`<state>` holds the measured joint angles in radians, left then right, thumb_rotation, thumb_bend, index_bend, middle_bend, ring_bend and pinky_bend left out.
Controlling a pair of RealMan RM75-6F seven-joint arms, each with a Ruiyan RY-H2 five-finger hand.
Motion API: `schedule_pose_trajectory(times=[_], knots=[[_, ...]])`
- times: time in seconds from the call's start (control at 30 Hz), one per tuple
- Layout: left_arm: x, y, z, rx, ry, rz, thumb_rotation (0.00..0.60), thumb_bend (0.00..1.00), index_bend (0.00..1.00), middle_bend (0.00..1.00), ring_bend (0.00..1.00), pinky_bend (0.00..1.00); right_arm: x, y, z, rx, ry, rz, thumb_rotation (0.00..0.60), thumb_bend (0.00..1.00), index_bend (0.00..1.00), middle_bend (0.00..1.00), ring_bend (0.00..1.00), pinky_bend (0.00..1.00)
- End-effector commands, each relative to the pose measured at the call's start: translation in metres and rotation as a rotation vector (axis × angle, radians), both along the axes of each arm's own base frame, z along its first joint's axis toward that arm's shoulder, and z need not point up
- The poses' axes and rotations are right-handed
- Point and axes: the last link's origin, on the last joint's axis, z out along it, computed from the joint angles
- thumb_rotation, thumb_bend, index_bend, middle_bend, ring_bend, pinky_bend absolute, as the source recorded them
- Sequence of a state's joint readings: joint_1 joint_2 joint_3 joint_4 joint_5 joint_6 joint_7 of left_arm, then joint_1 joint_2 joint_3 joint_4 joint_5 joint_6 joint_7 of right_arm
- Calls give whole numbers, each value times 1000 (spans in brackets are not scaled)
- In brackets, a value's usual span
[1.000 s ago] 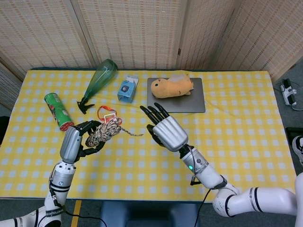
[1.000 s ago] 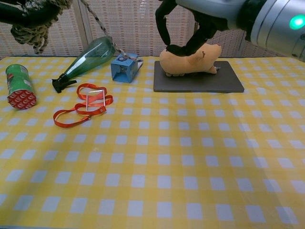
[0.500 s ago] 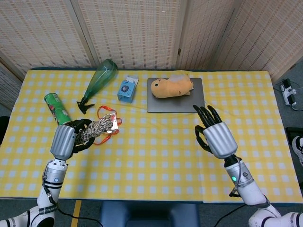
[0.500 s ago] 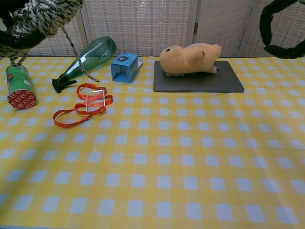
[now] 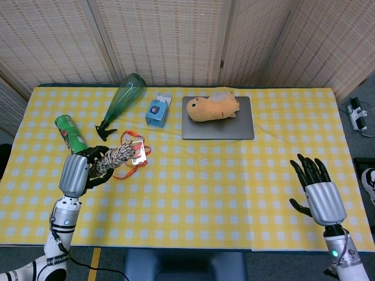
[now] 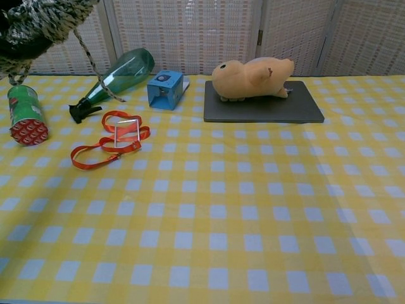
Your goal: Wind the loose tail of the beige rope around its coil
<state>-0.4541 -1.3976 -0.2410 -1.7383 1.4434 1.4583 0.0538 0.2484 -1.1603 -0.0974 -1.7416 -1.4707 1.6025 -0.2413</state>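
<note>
My left hand (image 5: 78, 171) grips the beige rope coil (image 5: 115, 157) above the table's left side, over the orange strap. In the chest view the coil (image 6: 45, 18) fills the top left corner, and its loose tail (image 6: 95, 73) hangs down from it in front of the green bottle. Dark fingers (image 6: 14, 39) of that hand show under the coil there. My right hand (image 5: 320, 198) is far off at the table's front right corner, fingers spread, holding nothing. The chest view does not show it.
A green bottle (image 5: 123, 96) lies at the back left beside a green can (image 5: 70, 133) and a small blue box (image 5: 158, 110). A plush toy (image 5: 212, 107) rests on a grey board (image 5: 234, 127). An orange strap (image 6: 107, 144) lies under the coil.
My right hand has pulled back from the middle of the table to the front right corner. The left hand drew the coil slightly left, and the tail now hangs free.
</note>
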Motion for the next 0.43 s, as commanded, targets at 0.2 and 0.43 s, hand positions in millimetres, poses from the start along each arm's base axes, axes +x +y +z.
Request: schedule_pose_trajectory(times=[0.2, 0.43], knots=[[-2, -1, 3, 6, -7, 4, 600, 529, 622, 617, 554, 634, -30, 36, -15, -39, -67, -65, 600, 210, 0, 0, 0, 0], [-3, -2, 3, 8, -8, 5, 600, 529, 622, 617, 554, 634, -40, 50, -21, -20, -81, -67, 600, 209, 0, 0, 0, 0]])
